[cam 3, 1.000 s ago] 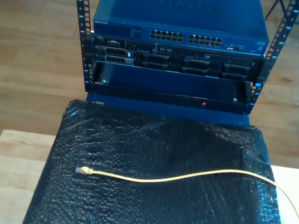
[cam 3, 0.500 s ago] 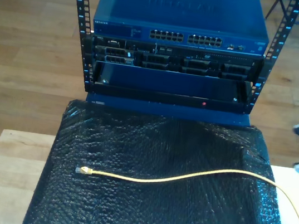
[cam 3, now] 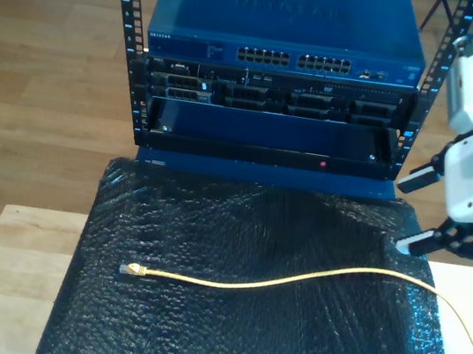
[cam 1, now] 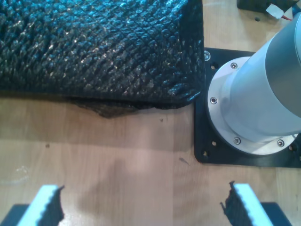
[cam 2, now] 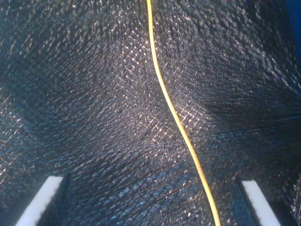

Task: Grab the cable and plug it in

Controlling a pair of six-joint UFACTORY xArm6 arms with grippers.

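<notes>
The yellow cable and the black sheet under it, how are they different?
The cable is thin and yellow; the sheet is wide and black. The cable looks smooth; the sheet looks bumpy and shiny. The cable curves and runs off the exterior view's right edge; the sheet lies spread over the wooden table. Both lie flat, the cable resting on the sheet.

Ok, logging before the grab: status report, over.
My second gripper open above the yellow network cable, not touching. My first gripper open over bare wood, beside an arm base. Clear plug lies free on the black bubble wrap. Nothing blocking.
</notes>
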